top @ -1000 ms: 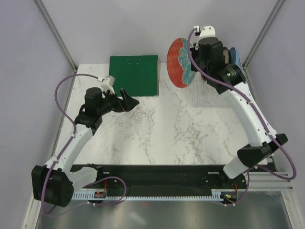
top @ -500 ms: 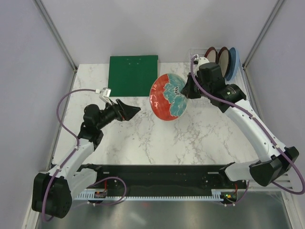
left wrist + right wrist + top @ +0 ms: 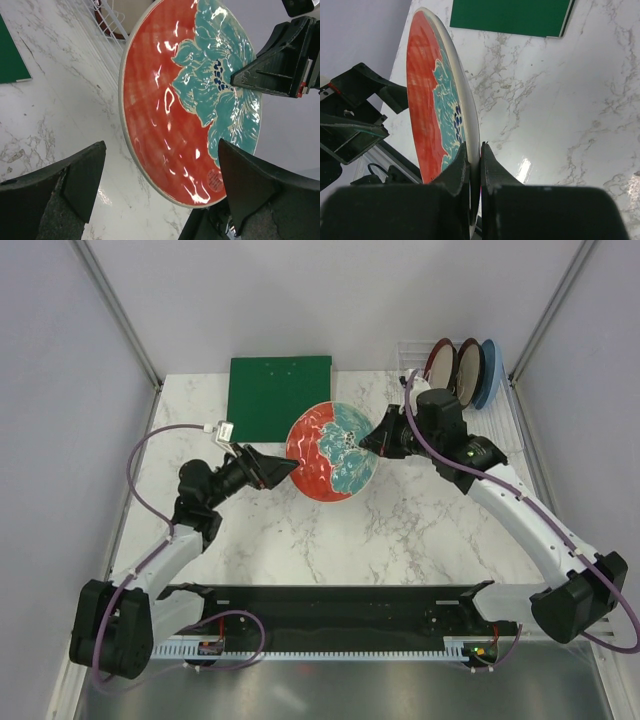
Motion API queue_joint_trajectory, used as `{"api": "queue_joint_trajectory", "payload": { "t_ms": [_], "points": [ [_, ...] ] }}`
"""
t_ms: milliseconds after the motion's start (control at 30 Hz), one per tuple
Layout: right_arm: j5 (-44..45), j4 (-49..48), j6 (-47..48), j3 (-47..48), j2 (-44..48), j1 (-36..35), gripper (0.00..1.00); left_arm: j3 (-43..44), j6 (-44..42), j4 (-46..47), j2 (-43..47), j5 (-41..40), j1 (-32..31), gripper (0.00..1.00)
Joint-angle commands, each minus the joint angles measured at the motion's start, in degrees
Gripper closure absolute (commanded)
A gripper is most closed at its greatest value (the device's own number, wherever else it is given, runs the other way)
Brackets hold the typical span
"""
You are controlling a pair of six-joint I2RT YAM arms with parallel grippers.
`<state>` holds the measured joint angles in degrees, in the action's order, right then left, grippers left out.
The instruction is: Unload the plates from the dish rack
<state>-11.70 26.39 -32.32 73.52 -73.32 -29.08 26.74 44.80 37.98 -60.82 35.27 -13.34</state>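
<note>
While the right gripper [image 3: 372,438] pinches the red plate [image 3: 330,450] by its rim above the table [image 3: 400,525], facing the spread left gripper [image 3: 284,468], three plates [image 3: 465,370] stand in the dish rack [image 3: 408,355], none yet set down.

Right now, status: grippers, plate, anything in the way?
Right gripper shut on patterned plate, at its rim, held aloft. Left gripper open, facing plate. Nothing between them.

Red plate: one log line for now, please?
red plate | clamped by right fingers | left fingers open, facing it | dish rack: three plates
</note>
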Motion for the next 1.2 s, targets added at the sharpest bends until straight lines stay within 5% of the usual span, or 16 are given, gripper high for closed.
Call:
{"api": "queue_joint_trajectory", "payload": {
  "t_ms": [0,267,467,633,833,1033,1167],
  "points": [
    [-5.52,-15.41,-5.74,0.84,3.36,-0.98,1.0,1.03,3.28,8.07,-3.16,1.91,-0.98,0.0],
    [-7.1,-17.87,-7.23,-1.27,3.27,-1.42,1.0,3.84,3.37,10.97,-8.61,2.26,-3.18,0.02],
    [-6.32,-18.04,-7.24,-1.71,3.27,-1.42,1.0,4.02,3.46,11.33,-9.67,2.97,-3.44,0.43],
    [-4.65,-16.82,-6.36,-1.8,3.45,-1.42,1.0,3.93,1.53,5.72,-7.74,0.34,-3.44,0.98],
    [-1.57,-14.97,-4.95,-1.88,3.97,-1.42,0.94,6.04,-4.71,-6.83,-5.28,-2.65,-3.44,0.98],
    [2.64,-12.43,-2.85,-2.24,4.15,-1.33,0.49,6.22,-9.72,-18.1,0.95,-10.29,-3.44,0.98],
    [6.6,-9.96,-0.74,-1.71,4.06,-1.42,0.47,7.62,-13.32,-26.44,3.86,-13.9,-3.44,0.98]
  ]
}}
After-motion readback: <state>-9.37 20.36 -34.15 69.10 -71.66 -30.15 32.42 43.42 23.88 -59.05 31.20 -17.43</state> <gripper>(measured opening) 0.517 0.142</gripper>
